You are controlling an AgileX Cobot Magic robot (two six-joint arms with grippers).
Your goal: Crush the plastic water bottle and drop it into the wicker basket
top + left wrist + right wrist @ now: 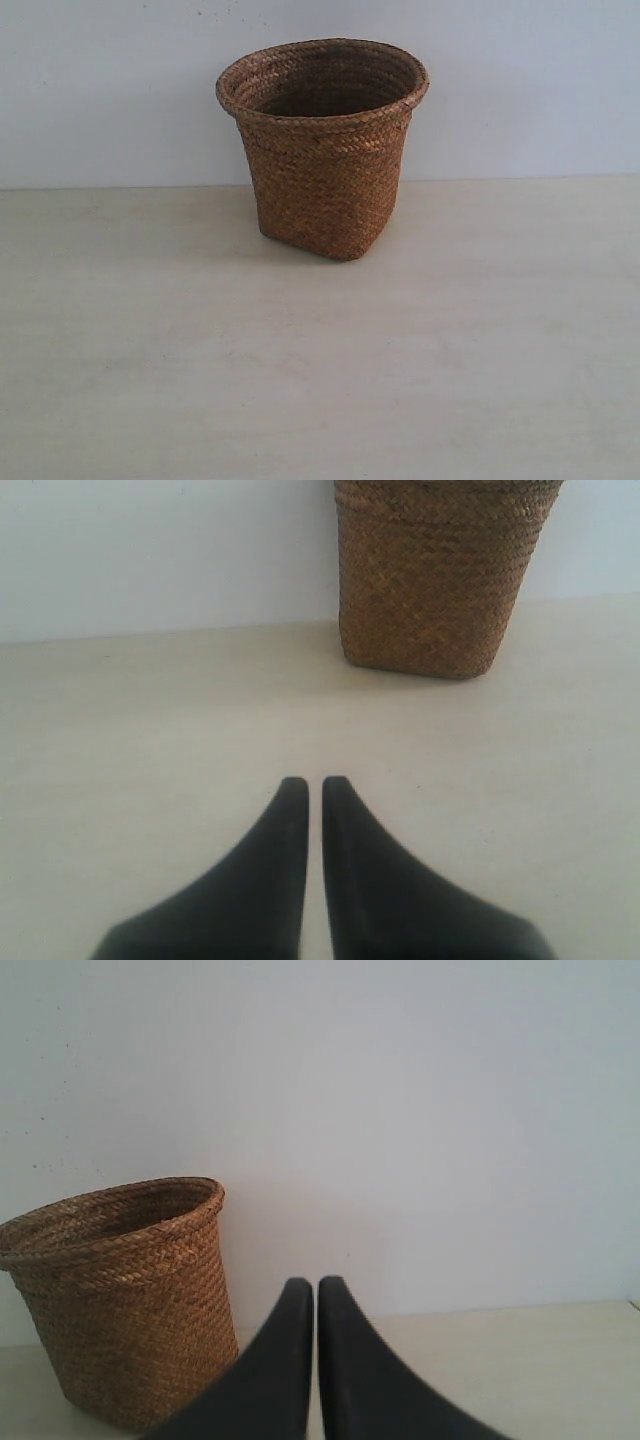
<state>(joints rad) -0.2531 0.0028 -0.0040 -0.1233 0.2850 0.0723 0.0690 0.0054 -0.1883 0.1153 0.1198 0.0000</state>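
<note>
The brown wicker basket (323, 145) stands upright on the table near the back wall, its wide braided rim facing up. The left wrist view shows its lower body (438, 575) ahead of my left gripper (314, 782), which is shut with nothing between its black fingers. In the right wrist view the basket (115, 1295) stands off to one side of my right gripper (315, 1282), also shut and empty. The plastic water bottle is out of view in every frame. Neither gripper shows in the exterior view.
A pale beige table (320, 380) runs from the front edge back to a plain white wall (520, 90). Nothing but the basket stands on the part of the table that shows.
</note>
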